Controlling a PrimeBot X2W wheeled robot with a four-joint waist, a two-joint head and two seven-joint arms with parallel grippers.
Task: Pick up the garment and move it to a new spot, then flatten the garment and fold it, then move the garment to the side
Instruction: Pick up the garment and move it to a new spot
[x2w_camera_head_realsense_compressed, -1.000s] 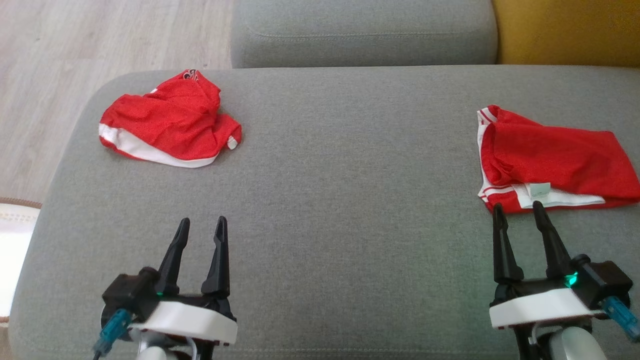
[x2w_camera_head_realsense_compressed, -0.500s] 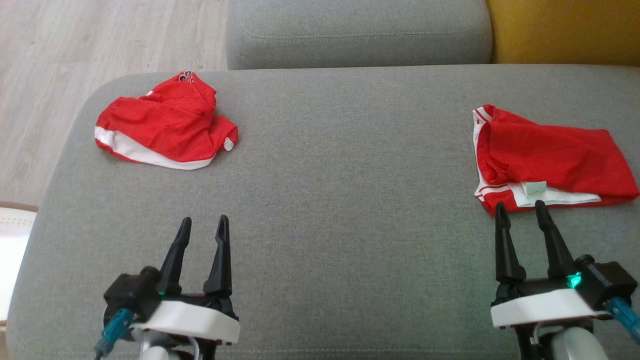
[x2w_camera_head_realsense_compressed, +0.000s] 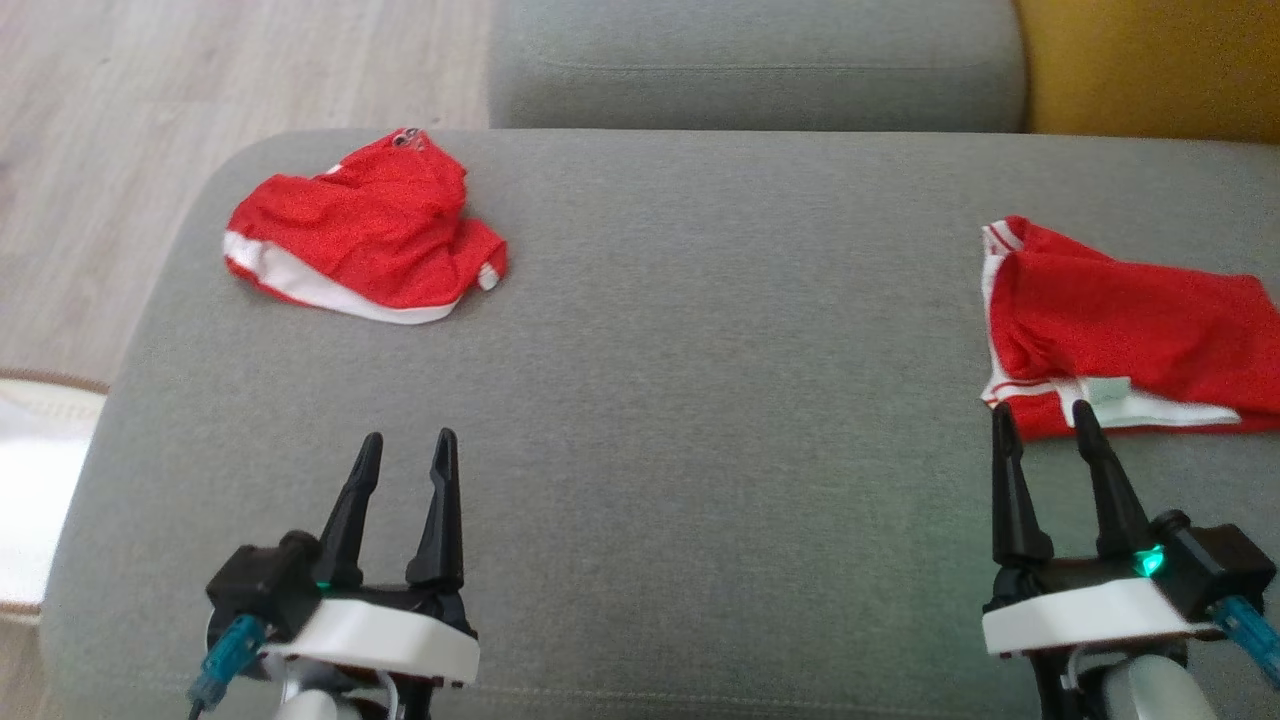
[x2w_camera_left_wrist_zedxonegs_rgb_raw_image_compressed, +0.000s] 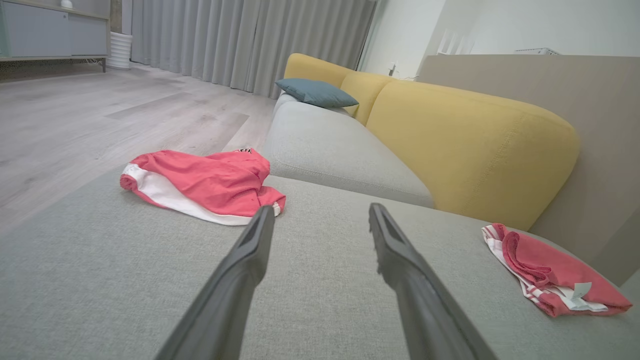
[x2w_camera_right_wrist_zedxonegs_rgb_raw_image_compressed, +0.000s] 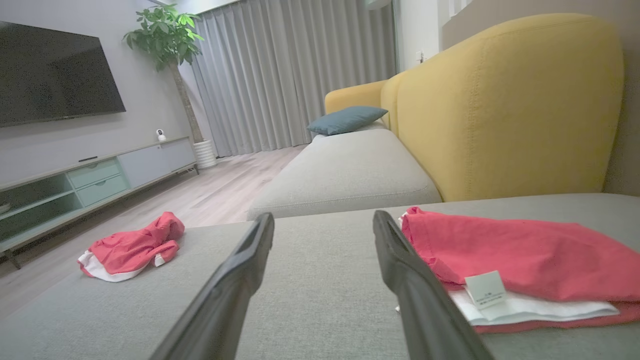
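Red crumpled garment (x2w_camera_head_realsense_compressed: 365, 235) at ten o'clock on grey sofa seat (x2w_camera_head_realsense_compressed: 700, 400); folded red garment (x2w_camera_head_realsense_compressed: 1130, 330) at three o'clock. Left gripper (x2w_camera_head_realsense_compressed: 408, 437) and right gripper (x2w_camera_head_realsense_compressed: 1039, 407) both spread, empty. Whole head view shifted sideways from before: whole robot turning, neither garment moved. Probably crumpled one next.

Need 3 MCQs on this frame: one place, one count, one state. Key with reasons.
1. Where is the folded garment?
A. just past the right hand
B. in the middle
C. on the floor

2. How many red garments lie on the seat?
A. one
B. two
C. three

3. The left hand is:
A. shut on cloth
B. open, empty
C. shut, empty

Key:
1 A: its hem lies at that hand's fingertips.
2 B: the folded one plus a crumpled garment at far left.
3 B: fingers apart, nothing between.
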